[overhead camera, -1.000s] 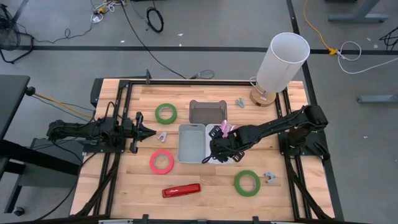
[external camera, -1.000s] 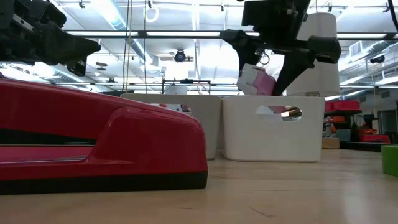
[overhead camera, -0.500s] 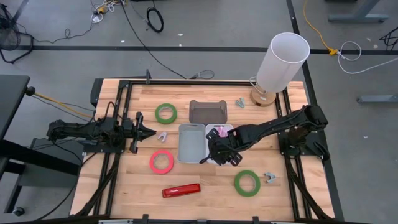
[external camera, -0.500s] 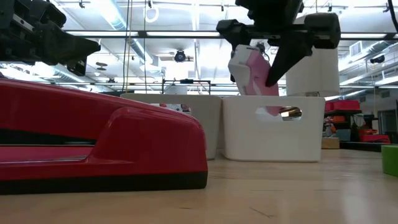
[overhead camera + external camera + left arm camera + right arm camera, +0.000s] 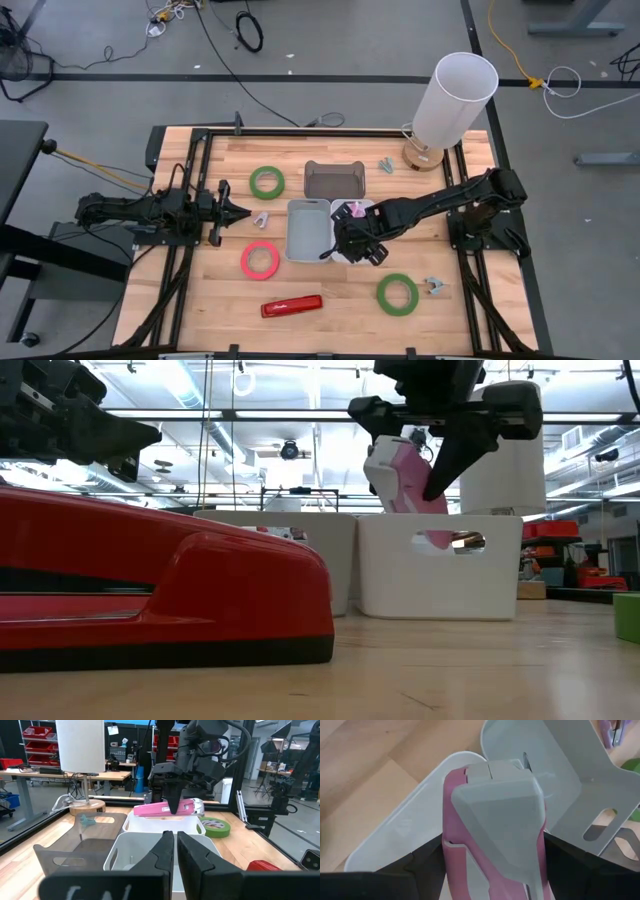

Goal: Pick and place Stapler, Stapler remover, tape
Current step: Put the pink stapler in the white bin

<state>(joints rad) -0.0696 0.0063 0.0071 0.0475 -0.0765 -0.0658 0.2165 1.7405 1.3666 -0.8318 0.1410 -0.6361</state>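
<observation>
My right gripper (image 5: 352,238) is shut on a pink stapler (image 5: 405,485) with a pale grey end, held over the right one of two white bins (image 5: 440,565). A red stapler (image 5: 292,305) lies flat near the table's front edge. Two green tape rolls (image 5: 267,182) (image 5: 397,294) and a red one (image 5: 260,260) lie flat on the wood. Small staple removers (image 5: 261,219) (image 5: 386,165) (image 5: 434,286) lie scattered around. My left gripper (image 5: 240,212) waits shut at the table's left, pointing level toward the bins. My right gripper pinches the pink stapler's two long sides (image 5: 451,855) between its two fingers (image 5: 420,867), which lie across the stapler. The fingers come from above, slanting down. The stapler hangs clear over the right bin; its lower part shows pink through the bin's handle slot (image 5: 437,540).
A dark tray (image 5: 335,180) sits behind the left white bin (image 5: 308,228). A tall white lamp (image 5: 455,100) on a round wooden base stands at the far right corner. Black rails frame the table's left and right sides.
My right gripper has rolled at the wrist while staying over the right bin. The pink stapler has turned with it and now stands steeper, with its pale end swung upward.
</observation>
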